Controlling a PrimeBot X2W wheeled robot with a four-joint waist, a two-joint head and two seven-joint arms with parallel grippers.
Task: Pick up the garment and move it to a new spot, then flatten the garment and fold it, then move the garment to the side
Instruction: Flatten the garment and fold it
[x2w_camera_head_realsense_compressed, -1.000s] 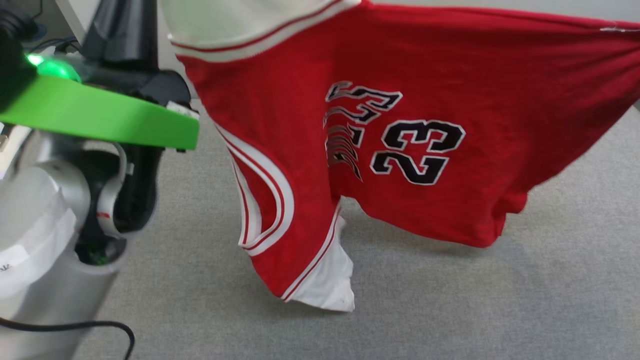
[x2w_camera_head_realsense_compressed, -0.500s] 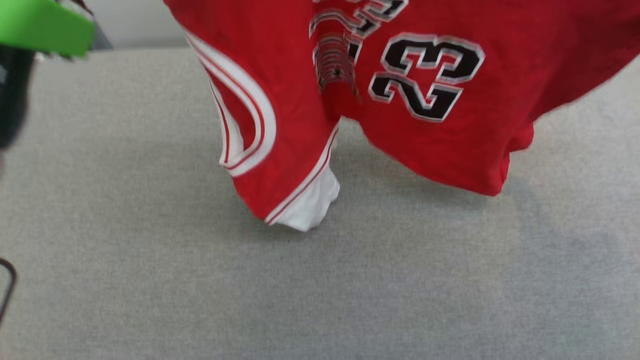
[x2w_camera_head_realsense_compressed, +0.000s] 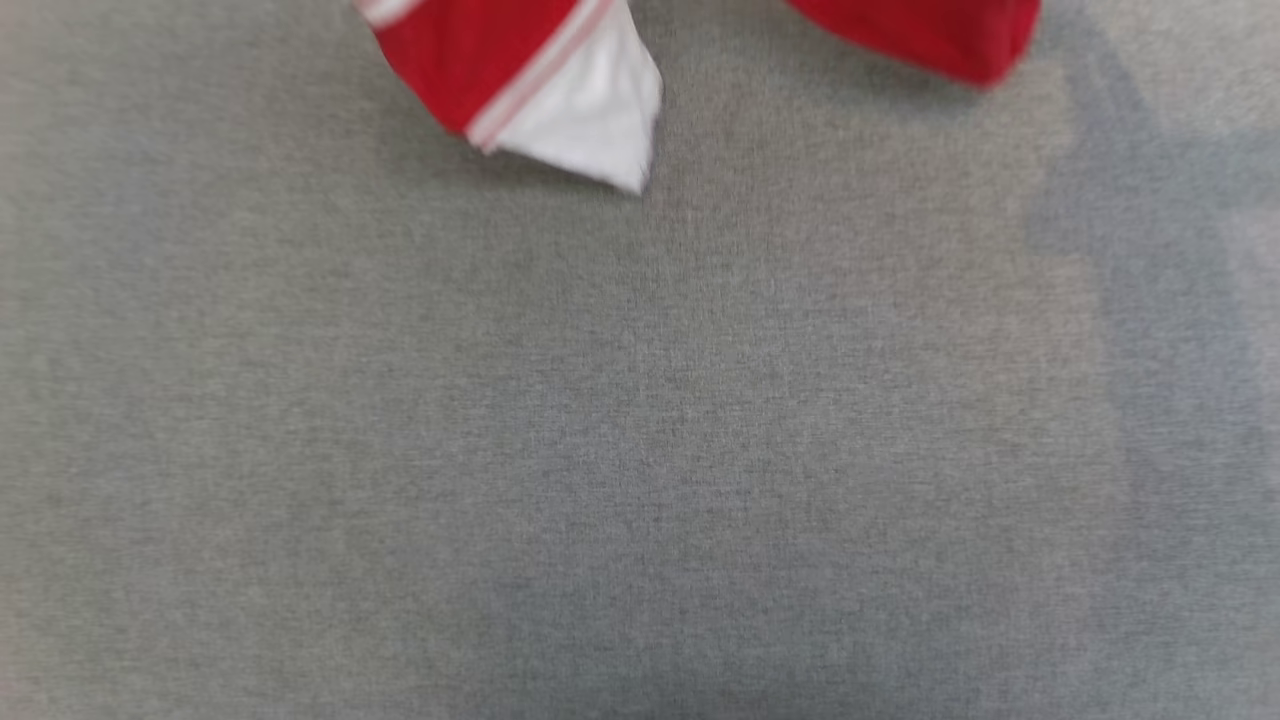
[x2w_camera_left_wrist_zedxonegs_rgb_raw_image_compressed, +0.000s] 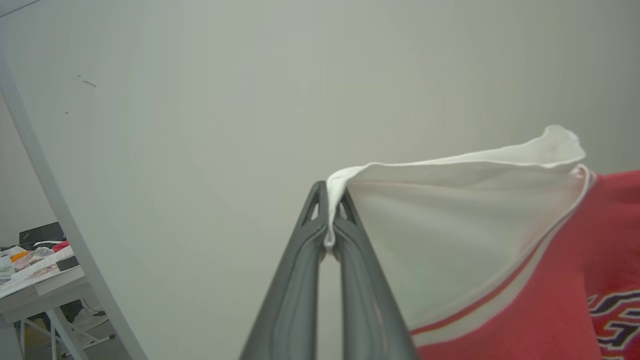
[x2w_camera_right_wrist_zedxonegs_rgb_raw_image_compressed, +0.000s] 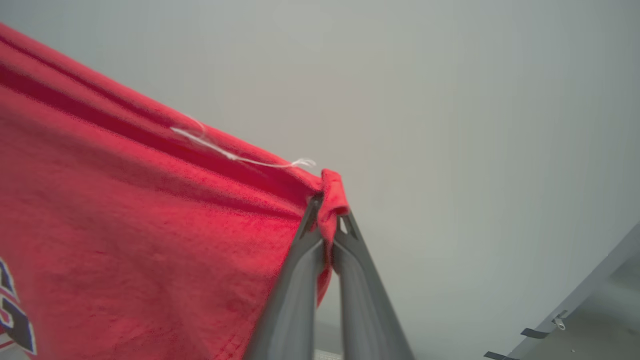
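Fingers (x2w_camera_left_wrist_zedxonegs_rgb_raw_image_compressed: 300, 285) of your L gripper (x2w_camera_left_wrist_zedxonegs_rgb_raw_image_compressed: 330, 210) are clamped on the white sleeve hem of the garment (x2w_camera_left_wrist_zedxonegs_rgb_raw_image_compressed: 575, 260), the R gripper (x2w_camera_right_wrist_zedxonegs_rgb_raw_image_compressed: 327, 210) is pinched on a bunched red corner, so the shirt hangs in the air btwn them, low sleeve tip near the grey surface (x2w_camera_head_realsense_compressed: 640, 450). Both bites look thin: spread the arms too hard and an edge prob slips out; lower it as is and that dangling sleeve could tuck under.

Both end effectors (x2w_camera_left_wrist_zedxonegs_rgb_raw_image_compressed: 331, 200) (x2w_camera_right_wrist_zedxonegs_rgb_raw_image_compressed: 329, 212) pinched closed
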